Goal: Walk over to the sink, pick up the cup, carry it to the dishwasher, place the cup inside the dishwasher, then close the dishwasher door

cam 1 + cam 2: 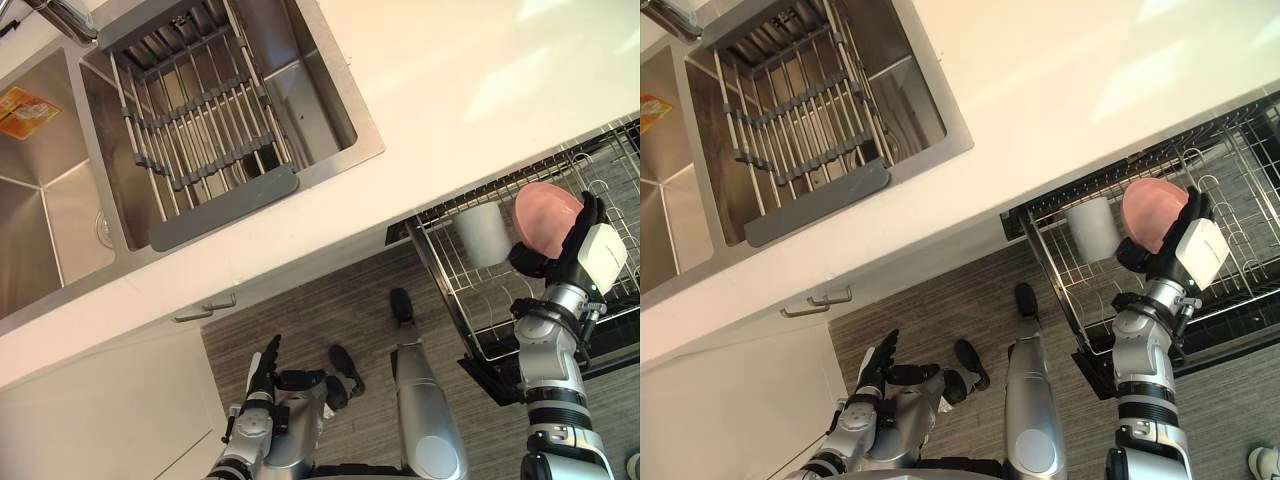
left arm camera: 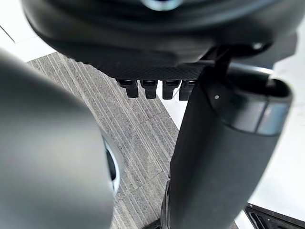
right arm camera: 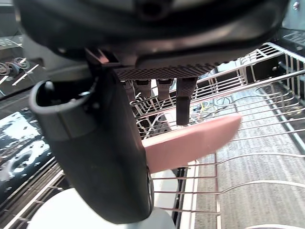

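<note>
1. The right hand [image 1: 563, 250] has the pink cup between its fingers and thumb. It holds the cup over the dishwasher rack [image 1: 462, 318], just beside the white cup [image 1: 482, 233] sitting in that rack.
2. The step in hand is probably setting the pink cup into the rack. Lower it between the wires, clear of the white cup, and loosen the fingers only once it rests steady.
3. The left hand [image 1: 265, 370] hangs low, well apart from the rack, its fingers straight and holding nothing.

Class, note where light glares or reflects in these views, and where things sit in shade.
Left eye view: bright patches wash over the white counter, and the steel sink gives soft reflections. Right wrist view: the right hand is a dark mass in front of the lit pink cup it holds.
</note>
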Robot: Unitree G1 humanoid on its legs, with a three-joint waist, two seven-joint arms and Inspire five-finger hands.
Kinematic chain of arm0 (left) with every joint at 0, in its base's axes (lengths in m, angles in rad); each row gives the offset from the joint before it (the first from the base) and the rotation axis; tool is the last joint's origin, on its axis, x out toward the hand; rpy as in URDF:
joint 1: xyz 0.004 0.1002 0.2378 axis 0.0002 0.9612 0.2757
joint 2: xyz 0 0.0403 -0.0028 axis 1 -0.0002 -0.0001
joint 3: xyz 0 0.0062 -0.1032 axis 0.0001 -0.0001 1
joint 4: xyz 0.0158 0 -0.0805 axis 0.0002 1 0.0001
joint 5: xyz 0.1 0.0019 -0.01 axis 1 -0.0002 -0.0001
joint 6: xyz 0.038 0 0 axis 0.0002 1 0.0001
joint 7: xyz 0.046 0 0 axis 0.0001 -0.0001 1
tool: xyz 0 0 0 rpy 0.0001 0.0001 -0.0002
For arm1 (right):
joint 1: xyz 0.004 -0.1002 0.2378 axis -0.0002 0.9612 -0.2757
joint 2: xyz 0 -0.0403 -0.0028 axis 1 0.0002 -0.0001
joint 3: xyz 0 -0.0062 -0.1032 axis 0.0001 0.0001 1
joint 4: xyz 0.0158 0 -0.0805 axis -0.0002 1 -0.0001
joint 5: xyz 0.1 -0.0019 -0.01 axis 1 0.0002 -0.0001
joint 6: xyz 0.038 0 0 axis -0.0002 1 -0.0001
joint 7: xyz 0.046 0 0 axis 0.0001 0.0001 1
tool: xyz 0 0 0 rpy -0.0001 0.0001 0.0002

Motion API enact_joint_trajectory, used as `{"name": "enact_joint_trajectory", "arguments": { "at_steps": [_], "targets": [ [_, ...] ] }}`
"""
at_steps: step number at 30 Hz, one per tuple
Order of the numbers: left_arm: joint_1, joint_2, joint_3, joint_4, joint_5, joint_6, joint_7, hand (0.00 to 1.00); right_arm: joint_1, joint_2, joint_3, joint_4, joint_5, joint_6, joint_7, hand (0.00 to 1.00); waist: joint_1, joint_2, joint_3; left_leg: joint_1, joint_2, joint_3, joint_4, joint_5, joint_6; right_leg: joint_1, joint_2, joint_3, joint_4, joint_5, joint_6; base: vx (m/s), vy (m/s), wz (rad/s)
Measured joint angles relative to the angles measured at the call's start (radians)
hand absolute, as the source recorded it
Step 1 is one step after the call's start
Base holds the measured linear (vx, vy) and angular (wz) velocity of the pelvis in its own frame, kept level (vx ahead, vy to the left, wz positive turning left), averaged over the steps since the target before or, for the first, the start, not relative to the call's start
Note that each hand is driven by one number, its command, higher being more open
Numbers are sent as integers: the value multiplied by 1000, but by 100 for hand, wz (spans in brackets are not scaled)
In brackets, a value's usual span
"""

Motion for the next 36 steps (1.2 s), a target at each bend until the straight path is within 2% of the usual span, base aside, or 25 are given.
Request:
{"name": "enact_joint_trajectory", "arguments": {
  "at_steps": [7,10,11,17,18,19,24,26,29,34,36],
  "targets": [
    [-13,-29,2,0,1,3,-1,100,113,74,51,-174,3,-19,10,100,7,-2,1,7,5,-3,11,-2,0,10,2,-5,6,-7,-2,7,-10,0],
    [-14,-29,7,0,2,11,-1,100,190,110,76,-278,10,-48,31,100,2,-7,4,23,13,-3,23,-10,1,30,8,-8,3,-17,-4,0,0,0],
    [-13,-29,11,0,2,14,-1,100,209,121,77,-304,21,-57,40,100,-1,-18,11,32,15,-3,24,-12,1,40,9,-9,0,-19,-6,0,0,0],
    [-7,-12,22,1,3,34,-1,100,344,161,75,-476,77,-81,75,100,-22,-44,6,81,21,-2,16,-20,-2,93,15,-15,-19,-20,-7,42,-6,-4],
    [-3,-4,22,0,3,37,-2,100,365,165,75,-509,78,-93,81,100,-30,-63,9,96,24,-2,14,-21,-3,108,18,-15,-23,-20,-7,60,-8,-3],
    [-2,1,23,0,4,37,-2,100,374,166,75,-526,79,-100,83,100,-34,-66,7,105,25,-2,11,-22,-4,117,20,-16,-25,-21,-8,58,-9,-3],
    [17,27,39,2,35,43,-7,100,458,166,52,-681,81,-192,100,100,-53,-119,-15,158,27,1,-16,-21,-5,164,26,-21,-43,-23,-9,66,-7,-2],
    [30,38,39,2,42,44,-10,100,476,167,30,-716,96,-239,117,100,-64,-136,-26,188,28,0,-28,-21,-6,188,30,-24,-43,-24,-7,92,1,0],
    [44,50,40,3,44,45,-13,100,491,188,-12,-720,146,-276,136,100,-67,-153,-43,222,28,9,-50,-20,-8,209,35,-25,-46,-29,-11,80,2,-8],
    [79,54,62,6,59,53,-24,100,521,266,-131,-706,273,-286,159,100,-77,-154,-99,264,28,30,-89,-18,-13,230,46,-26,-58,-33,-12,83,5,-12],
    [101,52,83,6,61,62,-31,100,538,310,-213,-675,392,-299,163,100,-91,-154,-125,296,29,43,-113,-16,-16,247,50,-43,-57,-37,-17,74,-1,-16]
  ]
}}
